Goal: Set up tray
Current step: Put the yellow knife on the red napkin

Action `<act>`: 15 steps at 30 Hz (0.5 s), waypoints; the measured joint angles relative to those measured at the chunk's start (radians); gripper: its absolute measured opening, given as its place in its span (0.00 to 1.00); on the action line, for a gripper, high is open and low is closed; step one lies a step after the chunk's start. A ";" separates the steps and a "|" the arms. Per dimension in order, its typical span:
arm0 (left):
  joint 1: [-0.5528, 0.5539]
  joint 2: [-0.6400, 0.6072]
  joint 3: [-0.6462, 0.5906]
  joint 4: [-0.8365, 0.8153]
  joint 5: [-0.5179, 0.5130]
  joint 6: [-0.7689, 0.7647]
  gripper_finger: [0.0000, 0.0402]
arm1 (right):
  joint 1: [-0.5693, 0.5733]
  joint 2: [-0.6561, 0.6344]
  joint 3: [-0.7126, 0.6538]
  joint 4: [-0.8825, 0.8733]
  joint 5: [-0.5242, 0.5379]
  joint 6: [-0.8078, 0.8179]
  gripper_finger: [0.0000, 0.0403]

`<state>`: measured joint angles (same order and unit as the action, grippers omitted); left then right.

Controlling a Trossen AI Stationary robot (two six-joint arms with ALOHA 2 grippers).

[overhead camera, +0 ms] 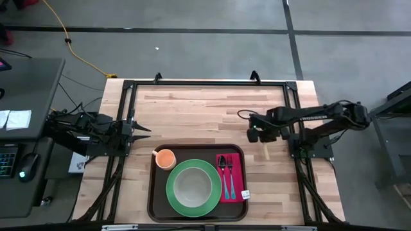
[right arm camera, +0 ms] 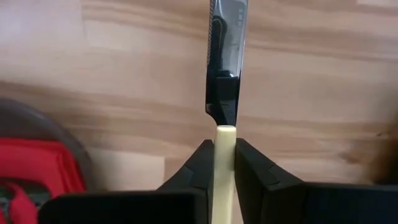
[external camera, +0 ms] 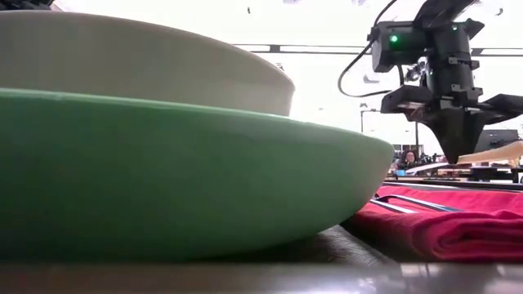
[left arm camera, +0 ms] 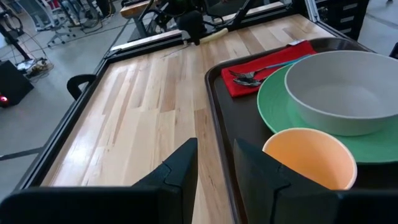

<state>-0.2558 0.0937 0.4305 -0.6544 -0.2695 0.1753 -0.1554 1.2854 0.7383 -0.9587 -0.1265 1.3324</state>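
The dark brown tray (overhead camera: 158,192) lies at the table's near middle. On it sit a green plate (overhead camera: 192,186) with a grey bowl (left arm camera: 348,87), an orange cup (overhead camera: 166,158) and a red napkin (overhead camera: 235,183) bearing a fork and a spoon (overhead camera: 228,176). Right of the tray's far right corner, my right gripper (overhead camera: 257,135) points down, shut on a knife with a cream handle (overhead camera: 265,151) and a dark blade (right arm camera: 227,43). My left gripper (left arm camera: 214,168) stands open at the table's left edge, beside the tray and the cup, with nothing between its fingers. My right gripper pinches the knife's cream handle (right arm camera: 224,134) between its two fingers, close to where the handle meets the blade. The fingers come from above, pointing down, and lie across the knife. The knife hangs clear of the table, near level, its handle end (external camera: 497,153) slightly raised.
A black metal frame (overhead camera: 205,83) runs round the wooden table. Bare wood (overhead camera: 205,112) lies beyond the tray, toward the far edge. A desk with a keyboard (overhead camera: 9,160) stands left of the table. A person (external camera: 409,157) sits far off in the room.
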 joint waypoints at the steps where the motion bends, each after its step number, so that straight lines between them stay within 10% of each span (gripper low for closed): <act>1: 0.000 0.000 0.000 0.000 0.000 0.000 0.34 | 0.010 0.000 0.000 0.008 -0.006 0.011 0.07; 15: 0.000 0.000 0.000 -0.001 0.032 0.000 0.34 | 0.136 0.000 0.000 0.127 -0.030 0.139 0.07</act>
<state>-0.2558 0.0937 0.4305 -0.6552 -0.2379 0.1756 -0.0195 1.2854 0.7387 -0.8319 -0.1564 1.4718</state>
